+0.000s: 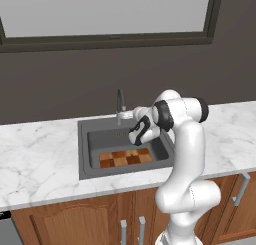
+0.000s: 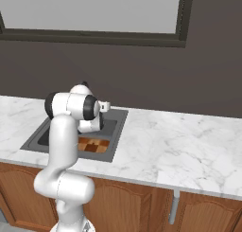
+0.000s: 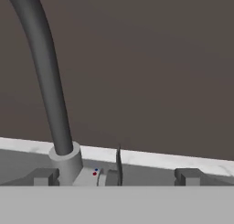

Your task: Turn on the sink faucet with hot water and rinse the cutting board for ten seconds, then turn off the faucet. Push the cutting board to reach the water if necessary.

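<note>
cutting board [image 1: 125, 158] flat, lengthwise along sink [image 1: 84, 148], probably

The white arm [image 1: 187, 149] rises, bends forward and reaches toward the faucet [image 1: 120, 105]; its end effector [image 3: 115, 176] stands level, fingers spread wide, holding nothing.

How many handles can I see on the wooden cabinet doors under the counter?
3 in the left base view: two handles side by side left of the arm, one to its right. The arm may hide others.
</note>
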Tool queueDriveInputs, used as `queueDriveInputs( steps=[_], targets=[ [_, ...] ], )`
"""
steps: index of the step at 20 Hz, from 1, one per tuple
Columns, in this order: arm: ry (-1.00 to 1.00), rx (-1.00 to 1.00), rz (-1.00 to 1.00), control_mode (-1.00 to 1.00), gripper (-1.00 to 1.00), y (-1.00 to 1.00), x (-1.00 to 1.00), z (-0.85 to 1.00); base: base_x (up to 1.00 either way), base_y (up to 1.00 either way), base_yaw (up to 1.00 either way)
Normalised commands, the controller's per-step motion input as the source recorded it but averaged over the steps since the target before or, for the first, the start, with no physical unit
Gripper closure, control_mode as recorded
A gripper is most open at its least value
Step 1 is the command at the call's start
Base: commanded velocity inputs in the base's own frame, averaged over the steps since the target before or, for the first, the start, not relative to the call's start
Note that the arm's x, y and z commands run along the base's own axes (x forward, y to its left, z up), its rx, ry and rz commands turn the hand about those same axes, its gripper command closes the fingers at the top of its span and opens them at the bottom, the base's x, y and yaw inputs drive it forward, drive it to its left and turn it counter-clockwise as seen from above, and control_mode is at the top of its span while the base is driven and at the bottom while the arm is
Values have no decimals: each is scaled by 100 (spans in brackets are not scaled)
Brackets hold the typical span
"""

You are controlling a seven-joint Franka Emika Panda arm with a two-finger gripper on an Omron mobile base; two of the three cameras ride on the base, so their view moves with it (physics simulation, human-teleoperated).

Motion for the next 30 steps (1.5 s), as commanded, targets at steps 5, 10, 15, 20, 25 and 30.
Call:
queueDriveInputs(
  steps=[5,10,15,20,25,30],
  targets=[
    [0,0,0,-100,-100,0,1,-7,0,0,0],
    [0,0,0,-100,-100,0,4,-12,0,0,0],
    [0,0,0,-100,-100,0,13,-12,0,0,0],
    [0,0,0,-100,-100,0,17,-10,0,0,0],
    [0,0,0,-100,-100,0,14,-3,0,0,0],
    [0,0,0,-100,-100,2,15,0,0,0,0]
  ],
)
